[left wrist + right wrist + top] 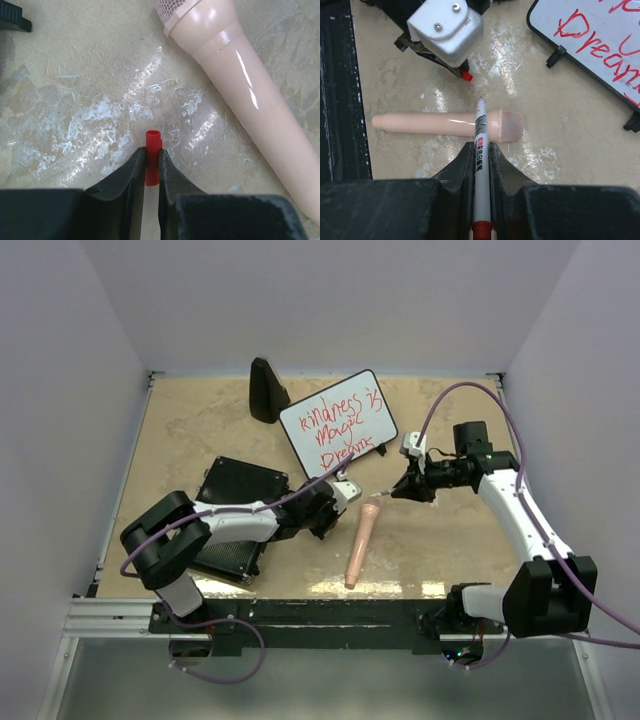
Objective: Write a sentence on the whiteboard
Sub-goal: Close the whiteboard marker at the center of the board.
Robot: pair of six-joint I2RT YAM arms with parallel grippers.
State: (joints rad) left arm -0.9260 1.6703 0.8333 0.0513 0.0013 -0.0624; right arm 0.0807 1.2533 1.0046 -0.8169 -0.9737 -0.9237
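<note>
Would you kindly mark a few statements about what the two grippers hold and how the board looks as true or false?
1. The whiteboard bears red handwriting. True.
2. The right gripper holds the microphone. False: it is shut on a marker, and the pink microphone lies on the table.
3. The left gripper pinches a small red cap. True.
4. The marker is capped. False: its red tip is bare, pointing away from the right gripper.
</note>
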